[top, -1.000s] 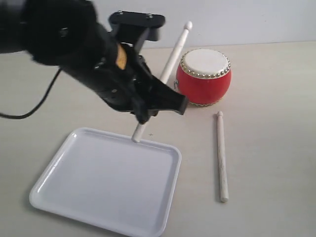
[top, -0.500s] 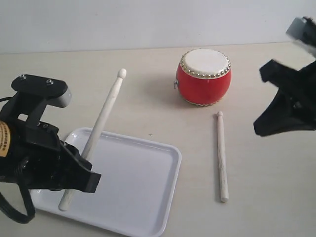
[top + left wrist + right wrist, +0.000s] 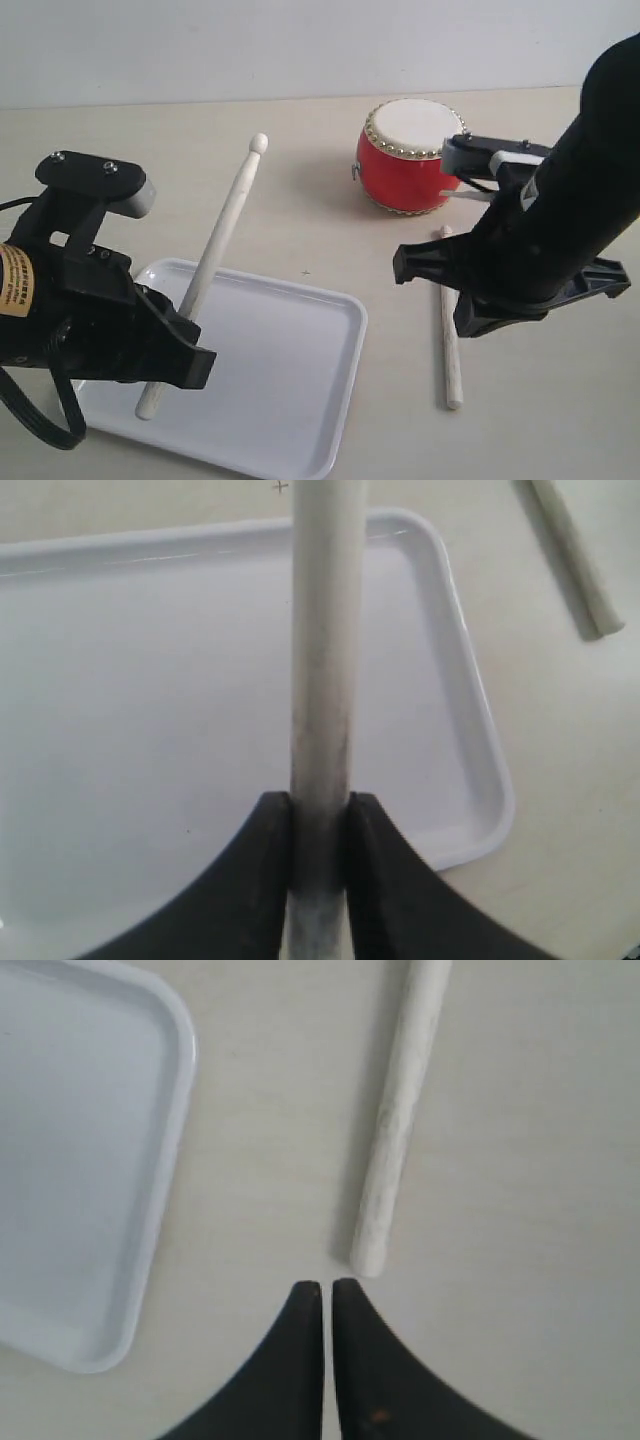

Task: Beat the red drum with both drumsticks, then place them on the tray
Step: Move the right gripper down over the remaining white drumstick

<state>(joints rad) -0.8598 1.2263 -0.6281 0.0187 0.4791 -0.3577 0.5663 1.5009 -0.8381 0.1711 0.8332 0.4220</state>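
The red drum with its white skin stands at the back centre. My left gripper is shut on one pale drumstick, which slants over the white tray with its rounded tip pointing toward the back. The tray fills the left wrist view beneath that drumstick. The second drumstick lies flat on the table in front of the drum, right of the tray. My right arm hangs over its far part. My right gripper is shut and empty, just short of that drumstick's blunt end.
The tray's right rim runs a short way from the lying drumstick. A pale wall rises behind the drum. The beige tabletop stretches to the right of the lying drumstick.
My right arm has swung in from the right edge to above the lying drumstick, in front of the drum. My left gripper has moved left with its drumstick, over the tray.
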